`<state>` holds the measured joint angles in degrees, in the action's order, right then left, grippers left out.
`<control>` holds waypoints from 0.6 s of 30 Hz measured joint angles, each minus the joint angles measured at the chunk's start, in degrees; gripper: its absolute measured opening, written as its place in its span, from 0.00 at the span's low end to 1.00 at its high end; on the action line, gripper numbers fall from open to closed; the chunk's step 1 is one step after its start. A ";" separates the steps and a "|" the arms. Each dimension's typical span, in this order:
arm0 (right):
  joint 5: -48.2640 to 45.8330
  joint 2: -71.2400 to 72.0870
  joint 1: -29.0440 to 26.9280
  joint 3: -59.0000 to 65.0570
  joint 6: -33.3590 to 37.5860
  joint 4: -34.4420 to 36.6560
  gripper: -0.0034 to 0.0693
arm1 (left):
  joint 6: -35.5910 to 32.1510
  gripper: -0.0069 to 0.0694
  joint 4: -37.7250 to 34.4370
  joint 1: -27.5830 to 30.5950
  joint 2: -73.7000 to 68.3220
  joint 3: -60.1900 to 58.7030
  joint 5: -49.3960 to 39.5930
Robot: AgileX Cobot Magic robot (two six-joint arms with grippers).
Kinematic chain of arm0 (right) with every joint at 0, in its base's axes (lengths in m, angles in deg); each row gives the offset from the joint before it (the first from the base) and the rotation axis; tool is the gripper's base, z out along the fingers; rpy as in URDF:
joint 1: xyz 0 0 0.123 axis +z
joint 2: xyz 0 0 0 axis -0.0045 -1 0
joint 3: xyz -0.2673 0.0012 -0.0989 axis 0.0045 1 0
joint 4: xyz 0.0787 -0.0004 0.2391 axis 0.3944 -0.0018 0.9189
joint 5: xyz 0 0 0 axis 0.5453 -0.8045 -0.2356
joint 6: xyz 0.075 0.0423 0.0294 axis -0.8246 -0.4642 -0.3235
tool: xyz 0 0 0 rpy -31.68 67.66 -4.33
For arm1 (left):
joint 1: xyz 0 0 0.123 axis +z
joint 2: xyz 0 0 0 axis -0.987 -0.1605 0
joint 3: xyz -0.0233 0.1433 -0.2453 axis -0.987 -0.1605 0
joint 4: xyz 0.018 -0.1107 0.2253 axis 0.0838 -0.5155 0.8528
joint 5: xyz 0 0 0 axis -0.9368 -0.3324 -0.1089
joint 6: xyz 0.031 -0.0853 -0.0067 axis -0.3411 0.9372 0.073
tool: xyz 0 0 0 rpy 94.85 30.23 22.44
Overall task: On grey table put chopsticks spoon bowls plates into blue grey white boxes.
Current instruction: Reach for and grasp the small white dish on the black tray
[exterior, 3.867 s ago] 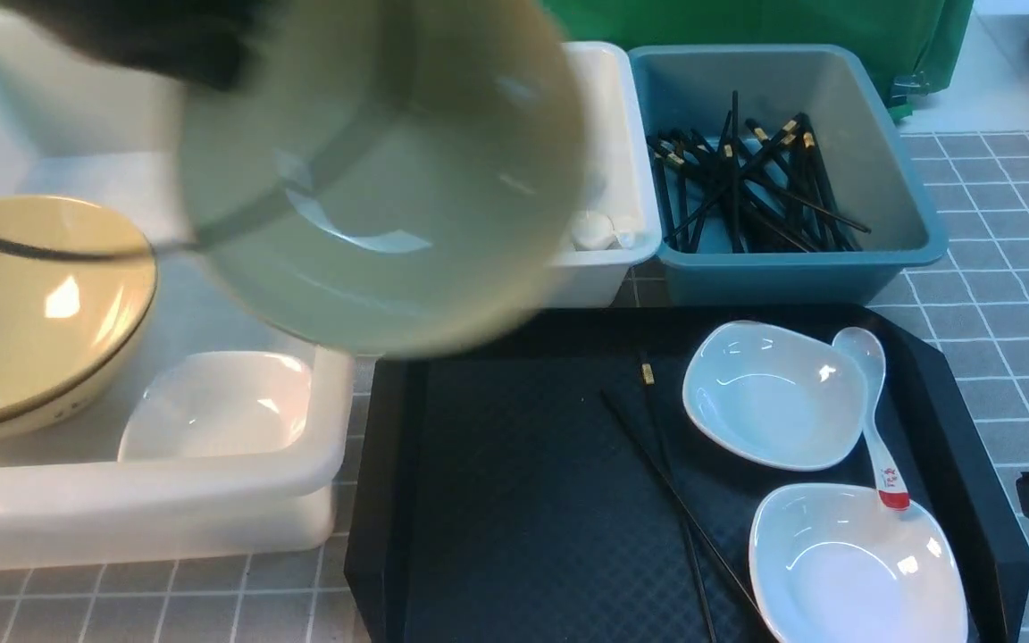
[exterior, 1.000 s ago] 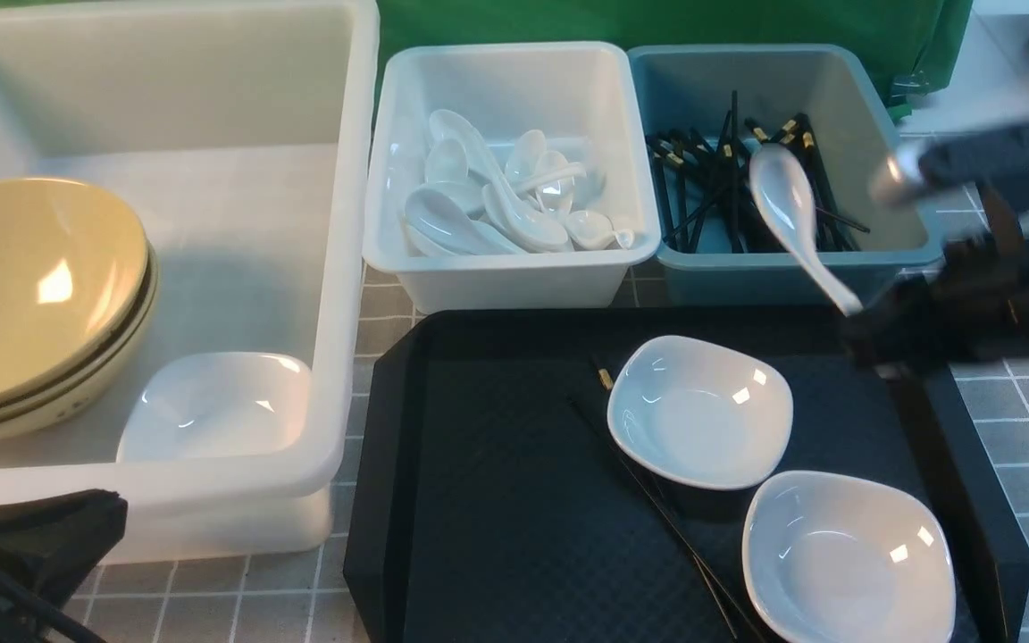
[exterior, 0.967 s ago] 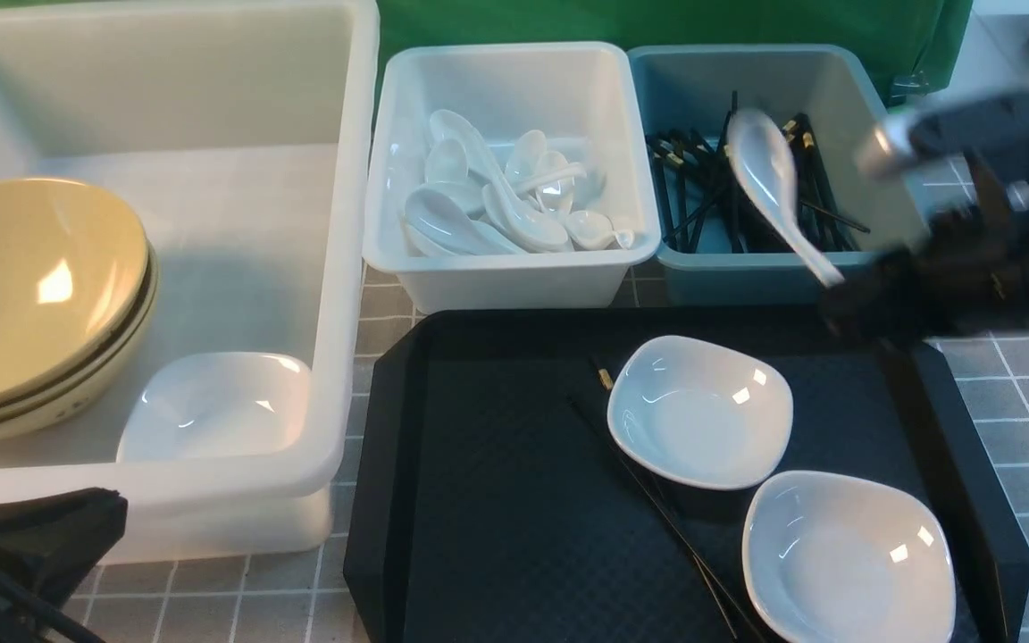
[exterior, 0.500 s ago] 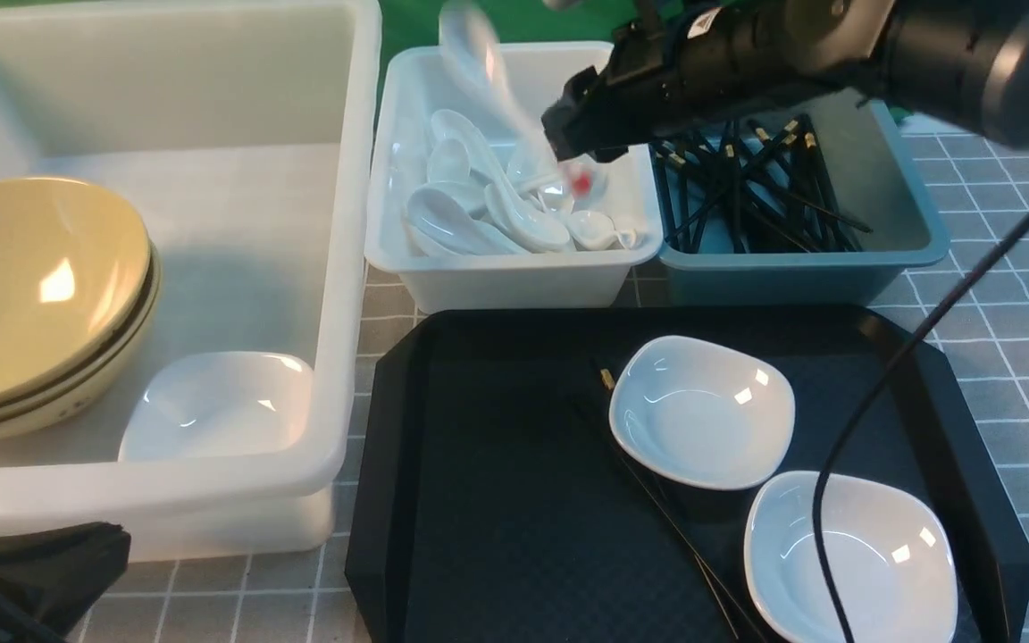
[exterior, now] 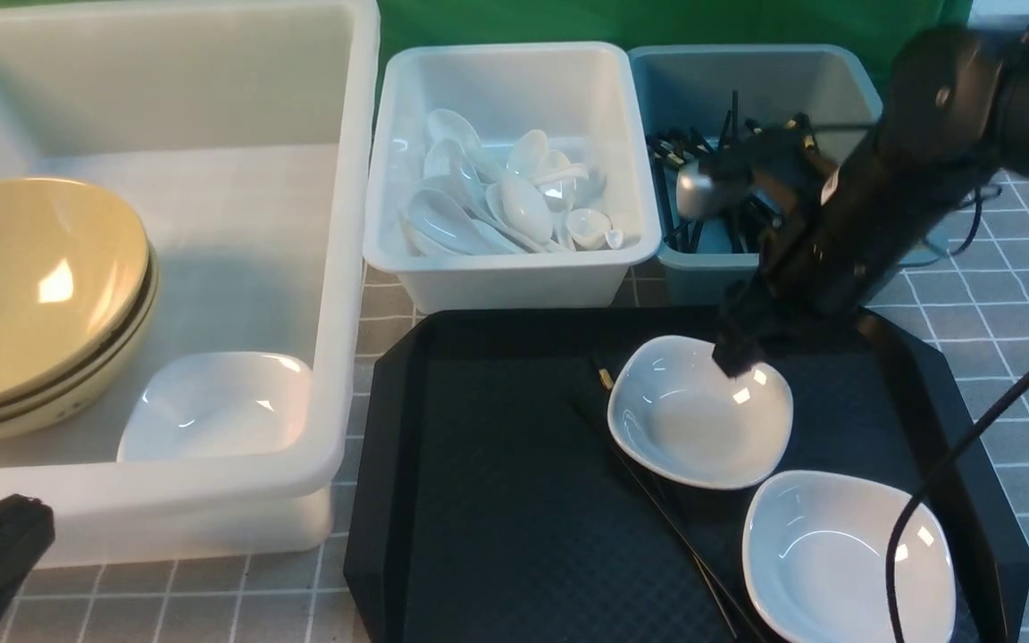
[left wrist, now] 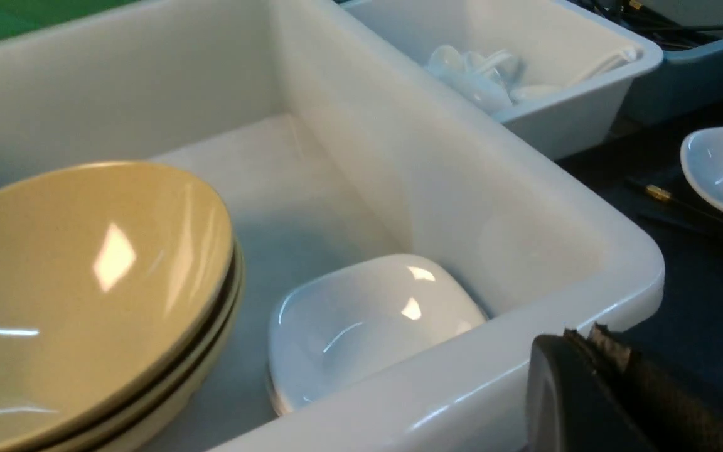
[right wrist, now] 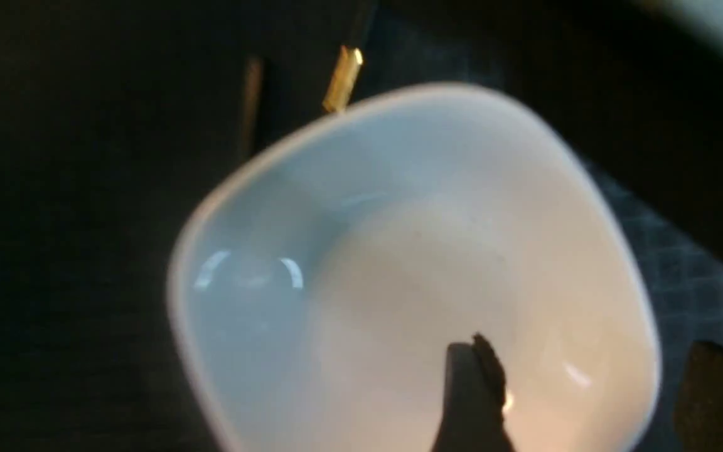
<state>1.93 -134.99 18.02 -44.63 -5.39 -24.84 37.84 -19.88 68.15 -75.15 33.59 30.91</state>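
Fingers (exterior: 734, 360) now over plate (exterior: 684, 429); chopsticks (exterior: 675, 522) diagonal.

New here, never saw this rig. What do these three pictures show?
A robot with two arms, each ending in a gripper. The front view looks forward from between them; the others come from wrist cameras. On the grey table: a large white tub holding yellow-green bowls and a white plate, a white bin of spoons, a blue-grey bin of chopsticks, and a black tray with a nearer plate, a farther plate and a chopstick pair. The right gripper, open, straddles the farther plate's rim; the left gripper is shut, empty.
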 joint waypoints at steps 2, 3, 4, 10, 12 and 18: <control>2.45 -1.74 0.00 0.63 0.94 -0.28 0.66 | 0.00 0.08 0.44 0.00 0.44 -0.16 0.55; 3.81 -2.68 0.00 0.68 1.13 -0.51 0.66 | 0.00 0.08 0.67 0.00 0.44 -0.21 0.70; 5.52 -4.15 0.00 0.68 1.16 -0.71 0.66 | 0.00 0.08 0.80 0.00 0.44 -0.21 0.85; 6.05 -7.26 -0.05 0.62 1.16 -0.38 0.64 | 0.00 0.08 0.91 0.00 0.44 -0.22 1.08; 5.25 -7.31 -0.05 0.43 1.11 -0.31 0.58 | 0.00 0.08 1.02 0.00 0.49 -0.22 1.16; -1.75 -3.63 -0.11 -0.86 1.06 0.82 0.26 | 0.14 0.08 1.26 0.00 2.00 -0.22 2.68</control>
<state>0.17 -138.63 17.91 -45.49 -4.33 -24.02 37.98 -18.62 68.15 -73.15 33.37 33.58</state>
